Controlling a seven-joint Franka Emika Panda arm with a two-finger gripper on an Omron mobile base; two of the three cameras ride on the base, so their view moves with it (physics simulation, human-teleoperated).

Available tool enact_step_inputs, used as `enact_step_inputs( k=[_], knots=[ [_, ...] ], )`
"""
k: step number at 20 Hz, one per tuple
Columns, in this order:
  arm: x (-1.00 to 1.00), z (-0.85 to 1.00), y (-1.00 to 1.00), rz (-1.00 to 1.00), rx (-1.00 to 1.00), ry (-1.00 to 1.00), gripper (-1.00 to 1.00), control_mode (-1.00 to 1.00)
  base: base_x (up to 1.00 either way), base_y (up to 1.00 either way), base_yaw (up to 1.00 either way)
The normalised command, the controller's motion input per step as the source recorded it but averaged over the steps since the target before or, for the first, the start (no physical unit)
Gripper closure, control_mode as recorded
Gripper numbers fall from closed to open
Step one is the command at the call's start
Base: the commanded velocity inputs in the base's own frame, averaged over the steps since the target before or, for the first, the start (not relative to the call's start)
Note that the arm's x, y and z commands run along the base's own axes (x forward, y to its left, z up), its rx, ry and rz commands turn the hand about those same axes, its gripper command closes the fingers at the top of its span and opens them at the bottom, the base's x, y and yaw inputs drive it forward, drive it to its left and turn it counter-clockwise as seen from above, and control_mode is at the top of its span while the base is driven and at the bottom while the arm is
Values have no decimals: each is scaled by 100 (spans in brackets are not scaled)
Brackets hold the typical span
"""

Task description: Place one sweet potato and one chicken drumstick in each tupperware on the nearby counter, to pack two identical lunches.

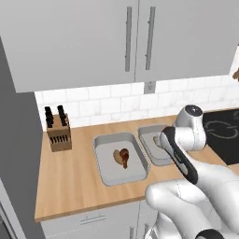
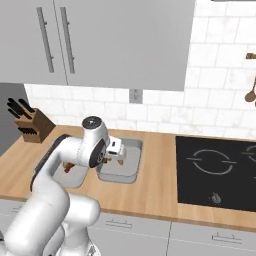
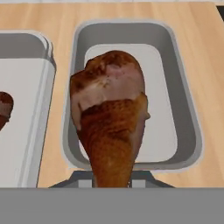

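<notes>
- Here the white arm bends forward over the light wooden bench [image 1: 74, 186], its pincer [image 2: 119, 159] above the right grey rectangular tupperware [image 3: 183, 109].
- Pincer clamped on a glossy red-brown chicken drumstick [image 3: 111, 127].

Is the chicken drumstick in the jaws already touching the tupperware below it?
Cannot tell. In the hand view the chicken drumstick overlaps the tupperware, hiding any gap, and in the right base view the gripper blocks it.

The robot arm [image 1: 196, 186] is big, white and shiny, made of round, fat parts. Dark black bands sit where the parts join. One joint ends in a round grey cap [image 2: 92, 122]. Its small white hand [image 2: 116, 150] looks boxy.
</notes>
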Motion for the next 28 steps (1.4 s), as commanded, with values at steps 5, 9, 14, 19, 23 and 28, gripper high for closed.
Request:
enact_step_inputs(
  k=[5, 9, 14, 19, 23, 28],
  knots=[
    [87, -25, -38, 0, 0, 19, 100, -100, 0, 0, 0],
    [66, -28, -26, 0, 0, 14, 100, -100, 0, 0, 0],
    [31, -67, -13, 0, -1, 0, 100, -100, 0, 0, 0],
    [36, -62, -7, 2, 0, 0, 100, -100, 0, 0, 0],
    [27, -27, 0, 4, 0, 0, 100, -100, 0, 0, 0],
    [7, 0, 2, 2, -1, 0, -100, -100, 0, 0, 0]
  ],
)
